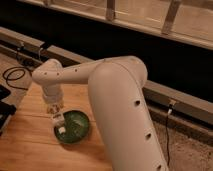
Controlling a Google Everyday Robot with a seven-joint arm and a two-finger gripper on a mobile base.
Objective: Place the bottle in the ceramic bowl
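Camera view: one white robot arm [117, 100] reaches from the lower right across a pale wooden table top [30, 145]
Claw position: the two-finger gripper [56, 116] points downward at the end of the wrist, above the left rim of the bowl
Claw state: clenched, grasping the small slim cream-white bottle [60, 125] by its upper end
Bottle relative to claw: it hangs directly beneath the fingers, slightly tilted, lower end toward the bowl's middle
Bottle relative to bowl: its lower end is inside the left part of the round shallow glossy green ceramic bowl [80, 125]; whether it touches the bowl's floor cannot be told
Bowl position: on the table, just beside the arm's thick lower link, which hides the table to the right of it
Writing: any on the bottle is too small to tell
Bottle shape: narrow, elongated, pale, with a lighter tip at the low end
Bowl surface: shiny green inside, dark rim, faint paler rings
Arm surface: smooth rounded white shell with small dark round holes along its side
Table surface: light wood with visible grain, matte
Left of the table: a looped black cable [12, 75] on the ground
Behind the table: a long grey ledge [190, 106] below a dark band
Right side: a thin dark cord [167, 132] hanging down to a speckled grey floor [187, 150]
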